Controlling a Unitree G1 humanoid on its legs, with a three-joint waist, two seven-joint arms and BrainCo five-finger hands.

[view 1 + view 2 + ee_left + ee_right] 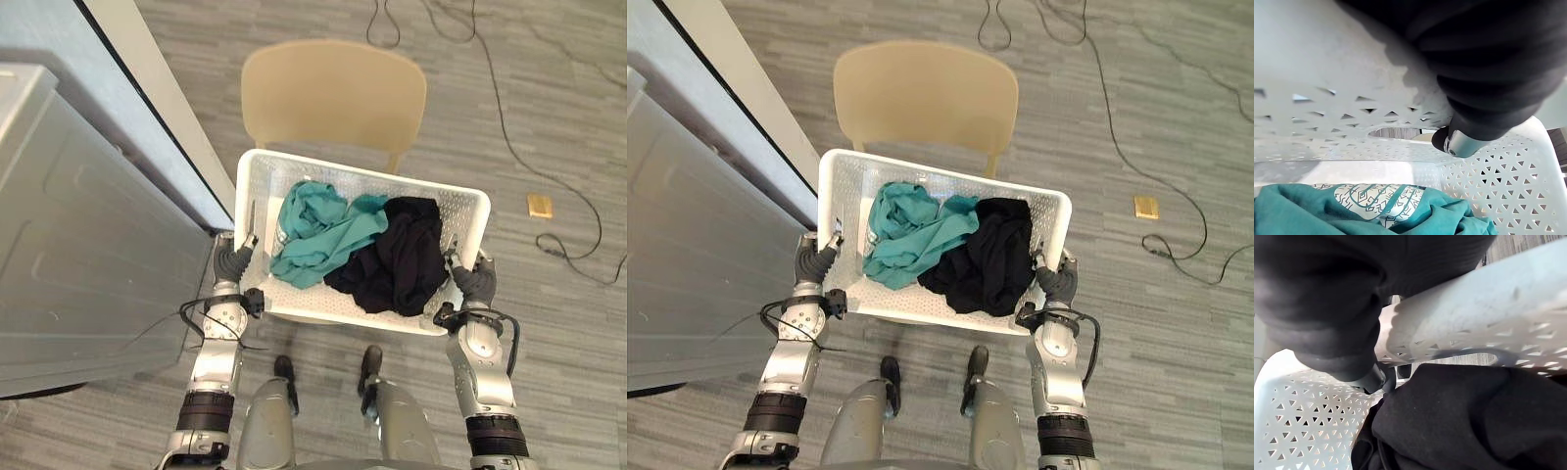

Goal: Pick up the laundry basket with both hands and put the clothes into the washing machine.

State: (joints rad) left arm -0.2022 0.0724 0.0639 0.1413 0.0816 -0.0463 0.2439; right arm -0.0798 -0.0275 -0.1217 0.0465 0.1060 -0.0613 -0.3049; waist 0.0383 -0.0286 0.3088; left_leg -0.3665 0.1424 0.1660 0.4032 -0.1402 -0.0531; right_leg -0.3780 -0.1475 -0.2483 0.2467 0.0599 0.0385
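The washing machine (88, 245), a pale grey appliance, stands just to the left of the laundry basket (343, 168), with its near corner just beside the basket's left end. Next comes the left hand (233, 262), clamped on the basket's left end wall: the thumb is hooked over the rim and lies against the inside of the perforated wall, while the dark ribbed cover sits outside it.

The basket is white plastic with a pattern of small triangular holes. It is held between the two hands and tilts slightly, with its right end lower in the head views. Inside, a teal garment (318, 235) with a pale printed patch is heaped in the left half, and a black garment (397, 259) fills the right half. The two touch at the middle, and the teal one partly overlaps the black one.

Just behind the basket's far rim stands a beige plastic chair (333, 93), its backrest rising past the rim. Whether the basket rests on its seat cannot be told.

The right hand (475, 279) grips the basket's right end wall the same way, thumb inside beside the black garment.

Well to the right of the basket, a small tan square object (540, 205) lies on the grey plank floor (549, 117).
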